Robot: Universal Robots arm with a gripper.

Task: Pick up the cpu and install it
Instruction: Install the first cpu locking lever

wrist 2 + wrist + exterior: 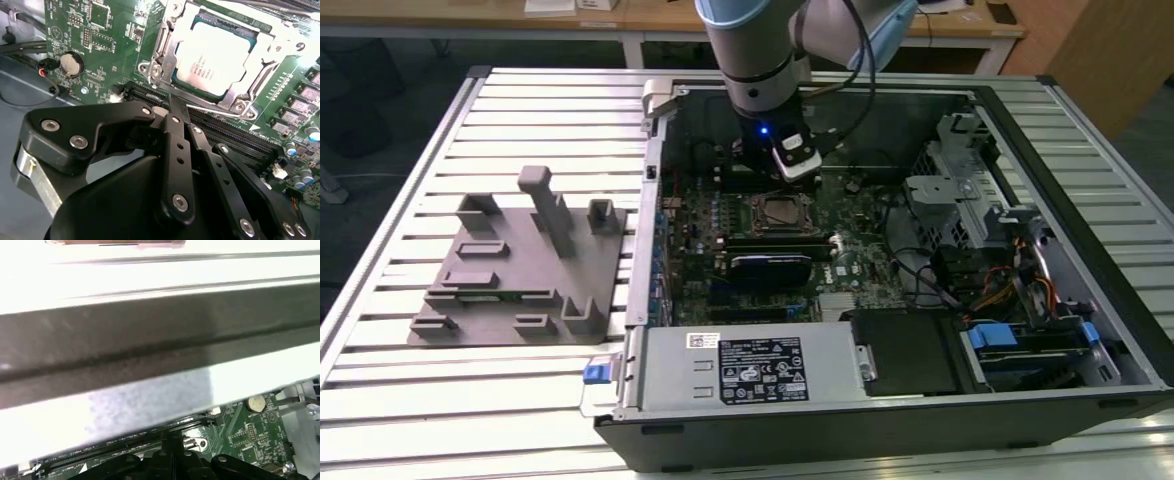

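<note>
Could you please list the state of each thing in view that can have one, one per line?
cpu: seated flat in the socket, silvery top showing.
socket: metal frame lies around the cpu.
gripper: jaws shut, holding nothing, close beside the socket.
computer case: lying on its side, side panel off, motherboard exposed.
grey fixture: beside the case on the table, not touched.

Open computer case [1014,400] on slatted table [400,420], claw [798,172] above socket [782,212], grey fixture [520,270] beside
</note>
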